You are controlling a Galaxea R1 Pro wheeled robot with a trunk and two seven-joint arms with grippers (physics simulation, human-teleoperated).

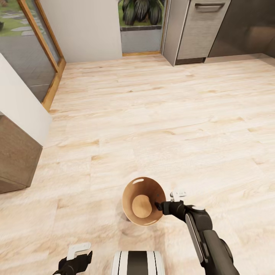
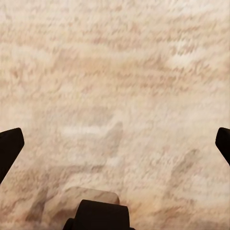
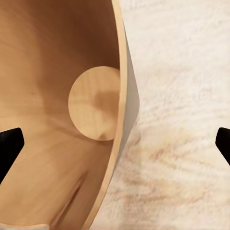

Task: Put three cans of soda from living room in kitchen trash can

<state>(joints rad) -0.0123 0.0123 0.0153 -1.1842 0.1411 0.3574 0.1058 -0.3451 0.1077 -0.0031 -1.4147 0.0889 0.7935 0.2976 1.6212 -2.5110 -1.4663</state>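
1. The right claw (image 1: 159, 206) sits at the rim of the tash can (image 1: 134, 194), on the side nearest the right arm. In the right wrist view its two dark fingertips (image 3: 9, 151) stand wide apart, one over the bin's inside and one over the floor (image 3: 182, 96), so the wall runs between them without being pinched.
2. That straddling pose looks like a grip being set up or let go on the rim; which of the two I cannot tell.
3. The bin stands on the wood floor just ahead of the robot's base (image 1: 138, 262), well clear of the grey cabinets (image 1: 200, 30) along the far edge of the floor.
4. The left claw (image 1: 76, 258) hangs low with nothing in it; its fingertips (image 2: 10, 148) are spread apart over bare planks.
5. The right wrist view shows the bin's round bottom (image 3: 95, 103) bare, with no soda can inside.
6. The head view adds what the wrists lack: the glass door (image 1: 34, 46) and the cabinets, which place the bin in the room.
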